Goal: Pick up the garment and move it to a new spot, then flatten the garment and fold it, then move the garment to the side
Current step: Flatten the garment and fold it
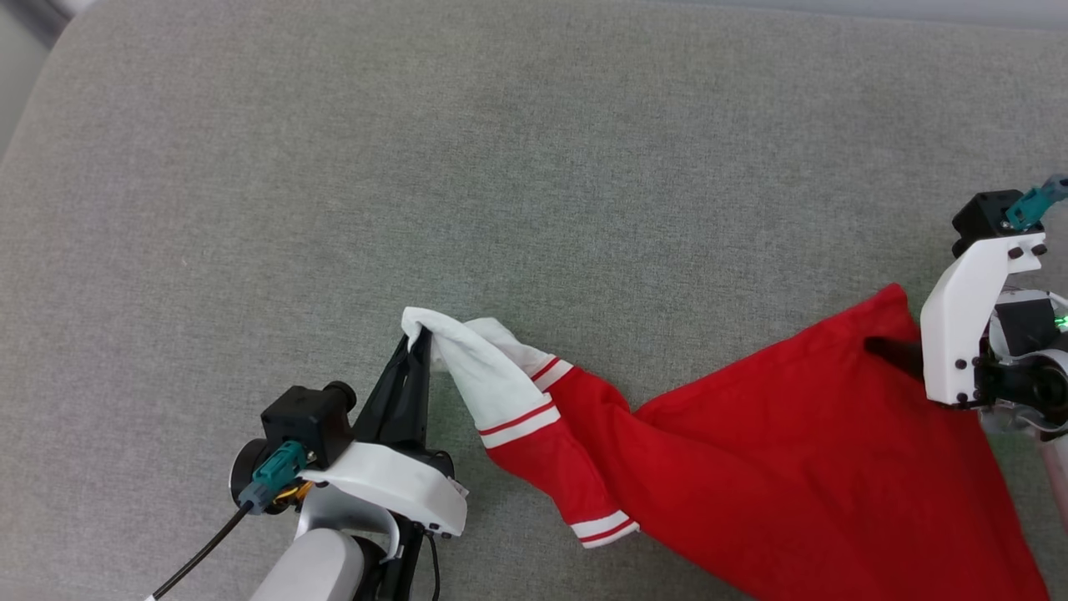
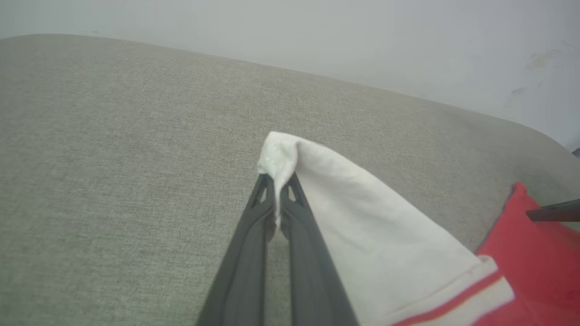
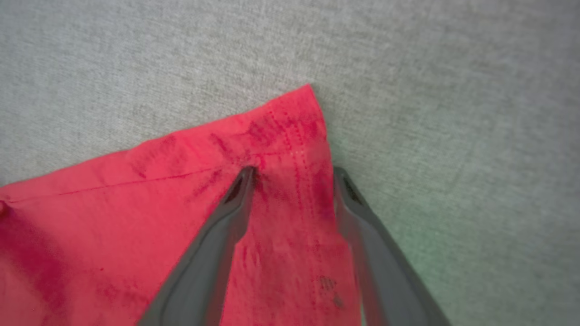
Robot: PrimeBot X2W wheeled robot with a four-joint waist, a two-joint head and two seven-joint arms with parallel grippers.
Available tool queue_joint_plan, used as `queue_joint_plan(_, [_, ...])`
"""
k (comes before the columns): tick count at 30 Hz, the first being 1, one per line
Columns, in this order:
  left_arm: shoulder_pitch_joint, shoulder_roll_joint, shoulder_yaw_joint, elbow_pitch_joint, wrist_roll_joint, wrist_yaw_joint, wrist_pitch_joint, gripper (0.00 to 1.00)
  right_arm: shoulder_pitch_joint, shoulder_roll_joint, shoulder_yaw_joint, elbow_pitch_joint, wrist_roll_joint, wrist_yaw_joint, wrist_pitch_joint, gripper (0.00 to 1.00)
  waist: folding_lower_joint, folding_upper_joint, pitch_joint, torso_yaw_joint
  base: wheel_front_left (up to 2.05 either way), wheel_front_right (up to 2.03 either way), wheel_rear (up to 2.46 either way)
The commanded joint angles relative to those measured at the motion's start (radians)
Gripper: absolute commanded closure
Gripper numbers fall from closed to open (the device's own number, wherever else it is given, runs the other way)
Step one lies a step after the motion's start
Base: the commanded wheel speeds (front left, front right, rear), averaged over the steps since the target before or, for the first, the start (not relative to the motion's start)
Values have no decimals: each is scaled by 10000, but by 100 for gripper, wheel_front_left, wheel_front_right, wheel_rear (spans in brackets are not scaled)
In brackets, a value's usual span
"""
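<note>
**Pinching a Sleeve Tip, Straddling a Hem Corner**

Gripping the garment [image 1: 751,467] by the tip of its white sleeve [image 1: 476,367] with the left gripper [image 1: 417,338], shut hard on a small bunch of cloth. From the left wrist, showing as a white peak poking up past two dark fingers [image 2: 244,271] pressed together. Draping from that pinch down and to the right, through red-and-white striped trim [image 1: 521,421], into the red body. Lying across the grey cushion [image 1: 534,167] in the lower right of the head view, spread as one broad plain-red sheet and running off the bottom edge. Carrying a second striped band [image 1: 602,527] lower down, at the edge of the red.

Holding the right gripper [image 3: 293,174] wide apart over the far red corner, up by the right edge of the head view. Setting one fingertip [image 3: 238,190] against the cloth just inside the stitched hem, and the other right at the cloth's side edge, next to bare cushion. Straddling the corner rather than pinching it: flat red fabric between the spread fingers, clamped by neither.

Stretching loosely between the two grippers, well apart from each other, with folds gathered near the sleeve. Backed, from the left wrist, by a pale wall [image 2: 362,36] beyond the cushion's rounded far edge.
</note>
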Motion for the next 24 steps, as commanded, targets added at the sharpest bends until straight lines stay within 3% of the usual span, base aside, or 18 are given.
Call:
queue_joint_plan(1, [-120, -23, 20, 75, -57, -26, -61, 100, 737, 365, 511, 638, 195, 1, 390, 100, -1, 0, -56, 4, 0, 0, 0])
queue_joint_plan(7, [111, 110, 100, 298, -146, 26, -83, 100, 369, 115, 649, 307, 346, 0, -322, 100, -1, 0, -588, -118, 0, 0, 0])
queue_joint_plan(15, [-51, 596, 680, 301, -365, 96, -87, 100, 69, -113, 580, -318, -19, -2, -2188, 100, -1, 0, -1791, -506, 0, 0, 0])
queue_joint_plan(24, [-2258, 978, 1226, 868, -607, -317, 286, 100, -576, 507, -241, -366, -681, -2, -4239, 100, -1, 0, -2559, -943, 0, 0, 0])
